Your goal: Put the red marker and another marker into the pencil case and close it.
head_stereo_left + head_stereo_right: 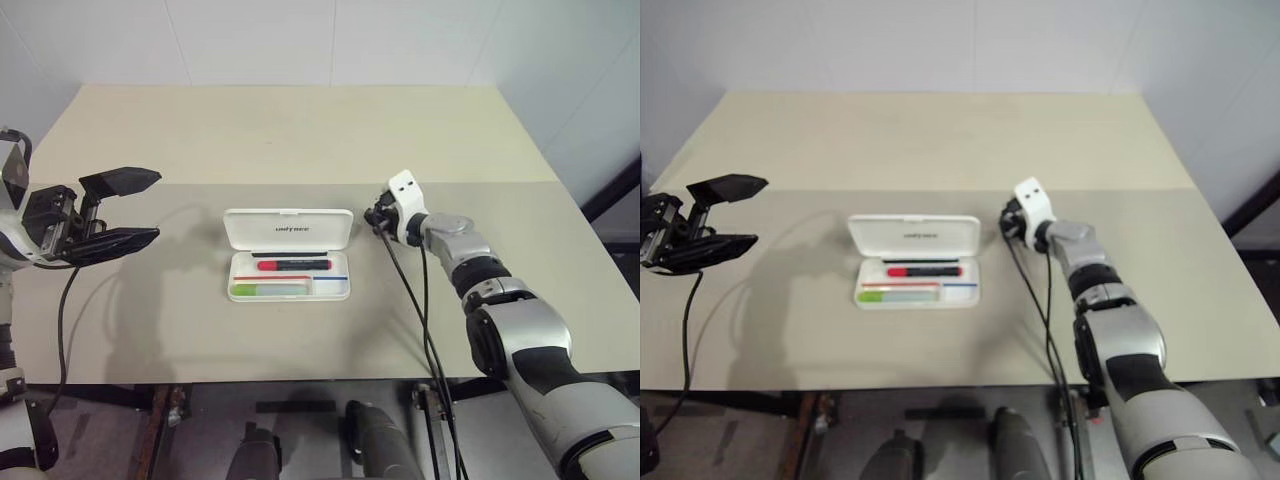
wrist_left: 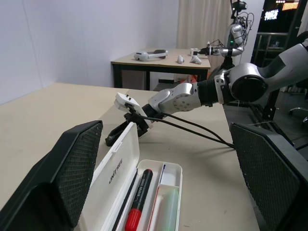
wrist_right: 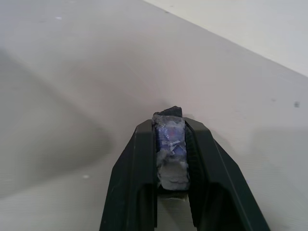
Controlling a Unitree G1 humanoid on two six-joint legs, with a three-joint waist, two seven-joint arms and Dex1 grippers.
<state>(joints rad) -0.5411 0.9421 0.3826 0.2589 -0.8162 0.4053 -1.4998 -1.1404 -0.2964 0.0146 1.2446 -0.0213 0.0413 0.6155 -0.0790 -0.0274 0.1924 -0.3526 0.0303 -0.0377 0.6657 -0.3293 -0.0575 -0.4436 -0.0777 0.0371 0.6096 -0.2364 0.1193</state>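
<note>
case: the pencil case (image 1: 288,255) lies open near the middle of the table (image 1: 300,130), lid standing up along its far edge.
red marker: the red marker (image 1: 293,264) already lies in the far slot of the tray, lengthwise.
green marker: the green marker (image 1: 270,289) lies in the near slot, left part of the tray.
step in hand: judged from this, both markers are in; only closing the lid is left.
right gripper: the right gripper (image 1: 378,217) sits low just right of the lid's right end, fingers pressed together, nothing from the task between them.
left gripper: the left gripper (image 1: 122,212) hangs well left of the case, above the table, jaws wide apart and empty.
doing it well: get the closed fingertips behind the lid's far side and push it toward the near edge; press near the lid's middle, not the corner, so the light case doesn't spin.
risk: case may slide toward the near edge; the left gripper could steady it.
</note>
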